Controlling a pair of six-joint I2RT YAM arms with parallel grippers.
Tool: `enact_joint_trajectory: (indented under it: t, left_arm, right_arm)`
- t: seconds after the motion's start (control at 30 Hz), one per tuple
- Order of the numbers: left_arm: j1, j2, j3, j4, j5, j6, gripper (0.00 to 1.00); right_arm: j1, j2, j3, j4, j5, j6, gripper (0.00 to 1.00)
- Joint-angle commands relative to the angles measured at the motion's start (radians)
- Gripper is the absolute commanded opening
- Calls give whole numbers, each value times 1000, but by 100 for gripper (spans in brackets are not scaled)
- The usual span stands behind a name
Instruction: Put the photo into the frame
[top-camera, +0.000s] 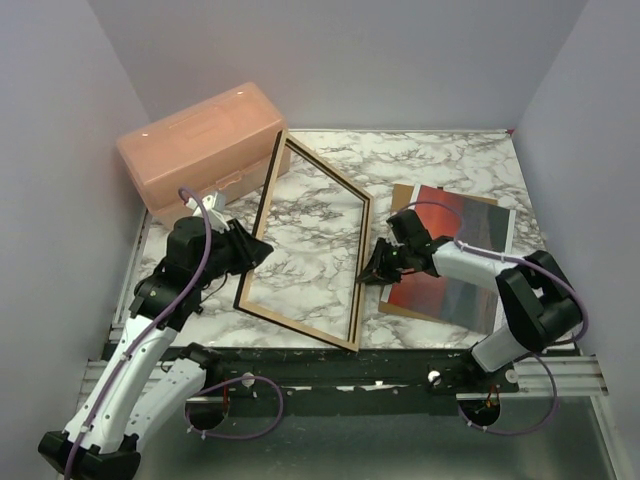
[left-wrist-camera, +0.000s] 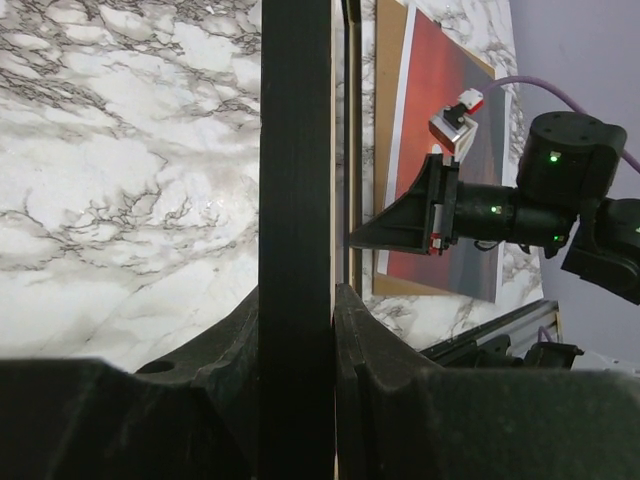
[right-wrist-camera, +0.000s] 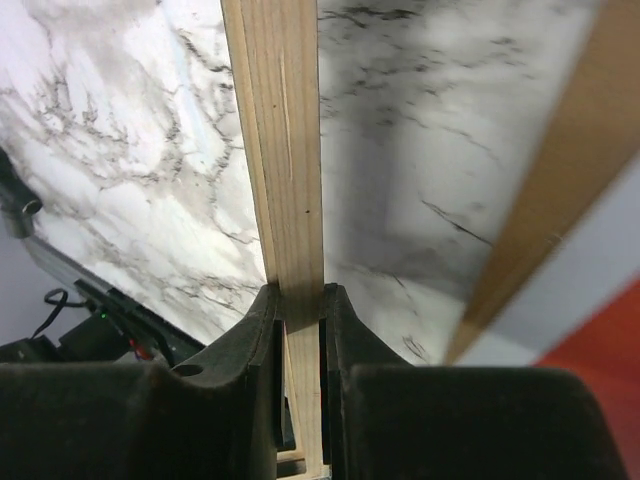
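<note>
Left tool pinches the left long rail of the frame, both fingers pressed flat against the black bar, as its own wrist view shows. Right tool is closed on the opposite long rail, with light tan wood caught between its two fingers in the right wrist view and no gap on either side. So held by both rails, the frame sits between the two arms over the middle of the marble tabletop, its far corner reaching up in front of a pink box that stands at the far left. Marble shows through the frame's opening. Just right of the frame, under the right arm, the photo lies face up with red sky and darker water showing. It rests on a brown backing board, whose edge shows along the photo's left side. Neither tool touches the photo, which lies outside the frame, on the right side of the tabletop.
</note>
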Motion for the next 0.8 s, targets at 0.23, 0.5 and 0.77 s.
enact_joint_trajectory:
  t: [0.23, 0.5, 0.77]
  left_arm:
    - [-8, 108, -181, 193, 208, -7, 0]
    - [-61, 296, -234, 381, 284, -31, 0]
    - [-105, 455, -244, 410, 168, -2, 0]
  right_arm:
    - [-5, -300, 63, -305, 243, -19, 0]
    - [-55, -400, 43, -466, 356, -46, 0]
    - [-76, -397, -57, -395, 384, -60, 16]
